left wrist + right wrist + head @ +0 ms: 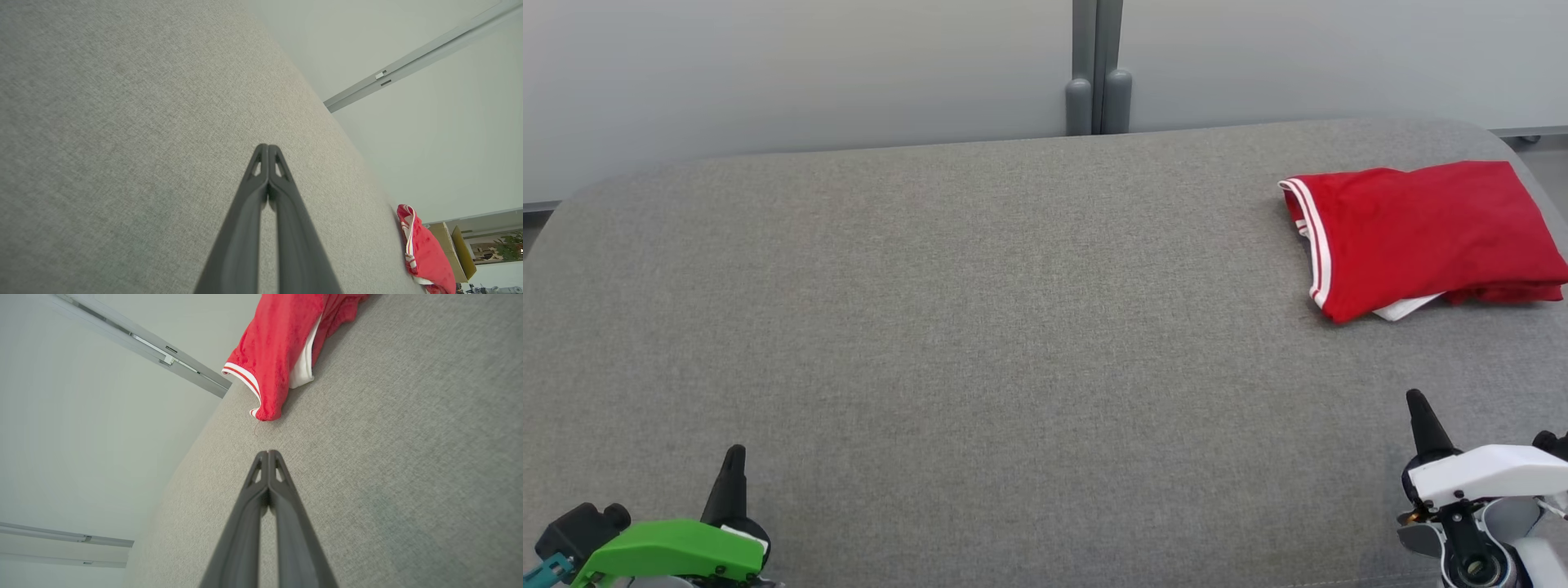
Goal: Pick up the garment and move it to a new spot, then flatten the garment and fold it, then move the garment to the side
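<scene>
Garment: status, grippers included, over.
Left gripper shut, right gripper shut, both empty. Red garment lies folded at far right of grey surface, apart from both. Bare fabric between it and right gripper.

The grey surface [1013, 327] is looked down upon from the head and skimmed closely, tilted, from both wrists; the red garment [1421, 233] is shared by all views.
</scene>
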